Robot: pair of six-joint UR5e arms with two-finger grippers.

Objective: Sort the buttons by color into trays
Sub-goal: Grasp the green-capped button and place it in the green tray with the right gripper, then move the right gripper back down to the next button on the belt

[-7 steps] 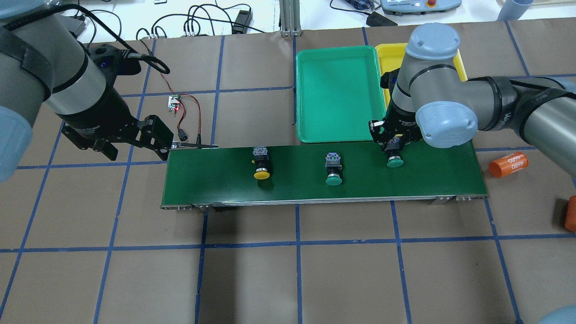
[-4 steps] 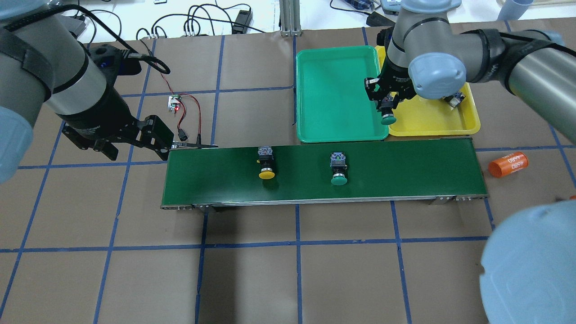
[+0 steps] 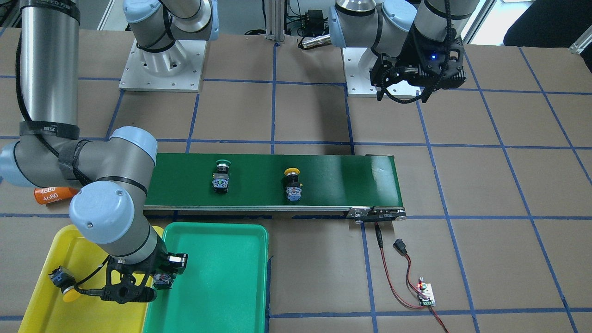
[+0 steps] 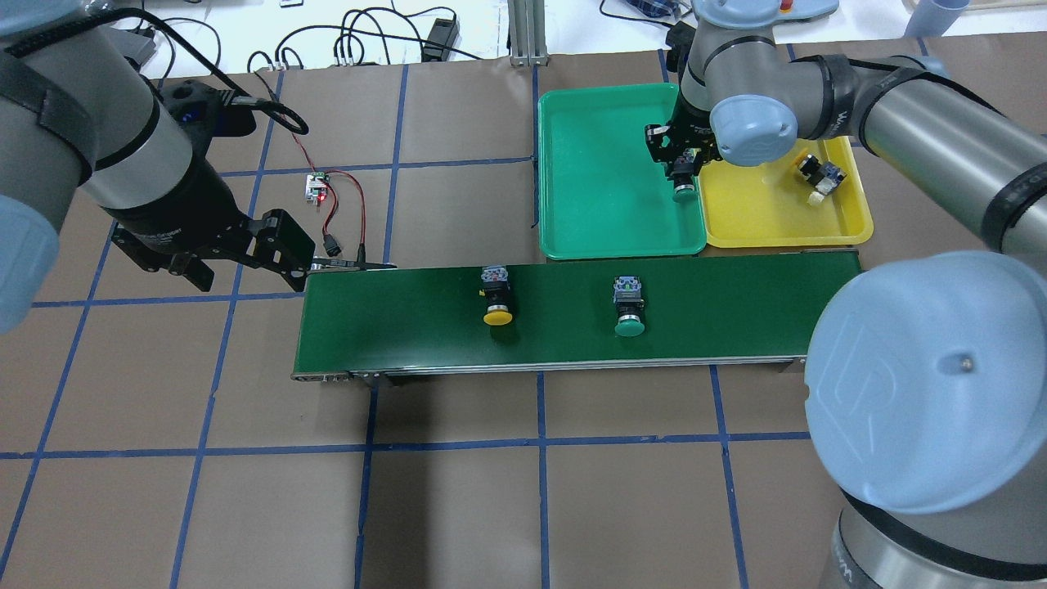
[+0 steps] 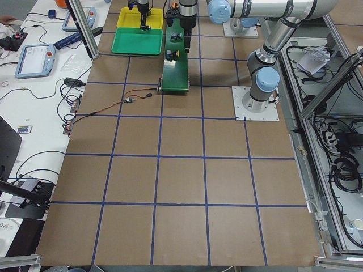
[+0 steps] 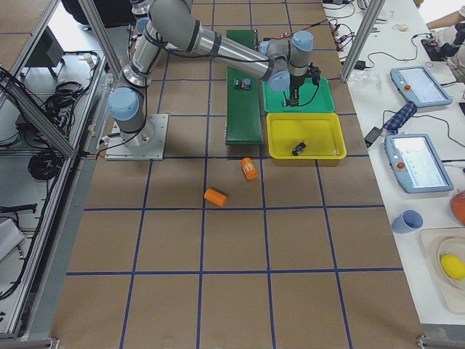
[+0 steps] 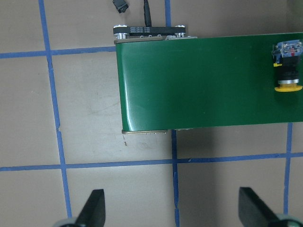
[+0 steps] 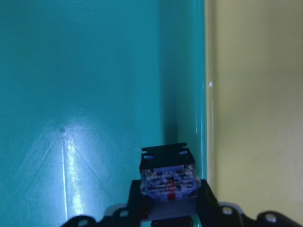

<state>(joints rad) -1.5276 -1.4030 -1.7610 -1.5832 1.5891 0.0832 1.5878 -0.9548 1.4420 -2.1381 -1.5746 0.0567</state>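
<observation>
My right gripper (image 4: 682, 178) is shut on a green-capped button (image 4: 684, 194) and holds it over the right edge of the green tray (image 4: 605, 164), next to the yellow tray (image 4: 769, 221). The right wrist view shows this button (image 8: 168, 176) clamped between the fingers (image 8: 204, 201), above the green tray floor (image 8: 94, 94). A yellow-capped button (image 4: 818, 176) lies in the yellow tray. A yellow-capped button (image 4: 497, 303) and a green-capped button (image 4: 628, 315) lie on the dark-green conveyor belt (image 4: 393, 327). My left gripper (image 7: 173, 213) is open and empty off the belt's left end.
A small circuit board with red wires (image 4: 316, 188) lies beyond the belt's left end. Two orange cylinders (image 6: 249, 169) (image 6: 216, 196) lie on the table past the belt's right end. My right arm's elbow (image 4: 924, 376) hides the belt's right end in the overhead view.
My right gripper lifted the green button from the belt's right end and carried it back over the green tray's right edge. The two belt buttons drifted right. The left arm stayed still.
</observation>
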